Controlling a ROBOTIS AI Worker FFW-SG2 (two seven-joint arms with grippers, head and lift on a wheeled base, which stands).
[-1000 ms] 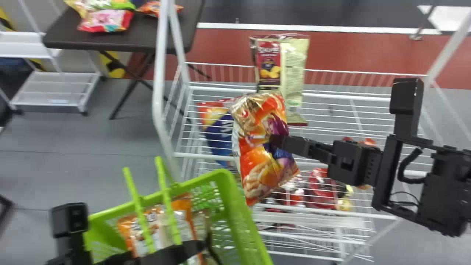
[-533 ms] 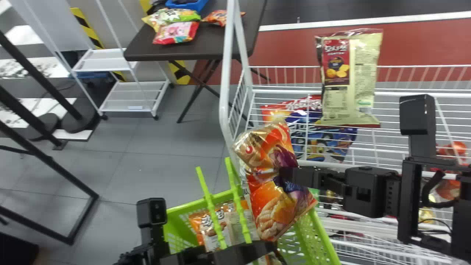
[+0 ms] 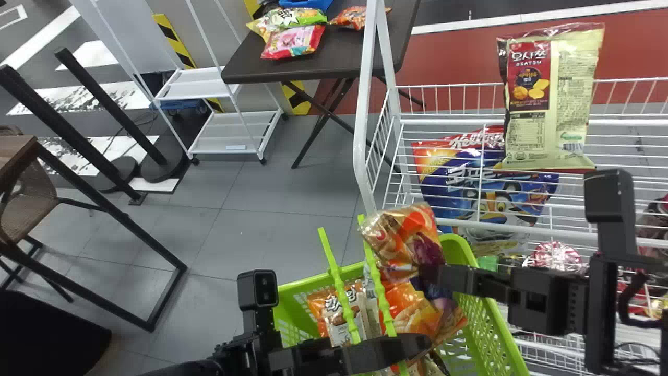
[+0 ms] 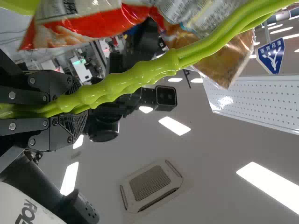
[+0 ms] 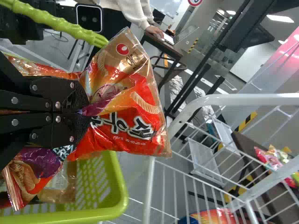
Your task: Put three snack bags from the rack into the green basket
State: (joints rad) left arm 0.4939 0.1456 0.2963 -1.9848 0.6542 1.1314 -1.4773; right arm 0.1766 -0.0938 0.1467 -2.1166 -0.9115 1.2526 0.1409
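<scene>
The orange snack bag (image 3: 412, 305) is above the green basket (image 3: 498, 326), tilted, with part of it in front of the basket's interior. My right gripper (image 3: 436, 275) is shut on the bag's middle, pinching its wrapper; in the right wrist view the gripper (image 5: 84, 110) pinches the crinkled bag (image 5: 135, 112). At the bottom of the head view my left gripper (image 3: 412, 345) is shut on the basket's green handles (image 3: 338, 284). The left wrist view has the gripper (image 4: 77, 107) clamped around the handles (image 4: 135, 80). Other bags (image 3: 339, 316) lie inside the basket.
The white wire rack (image 3: 443, 121) stands at the right, with a cream and red bag (image 3: 553, 104) upright on it and a blue bag (image 3: 449, 183) below. A dark table (image 3: 318, 68) with several bags and a white cart (image 3: 235, 128) stand behind.
The head view has swung left, so rack and basket appear farther right. The held bag has moved left relative to the rack, from beside the basket to over it. Both grippers have kept their hold.
</scene>
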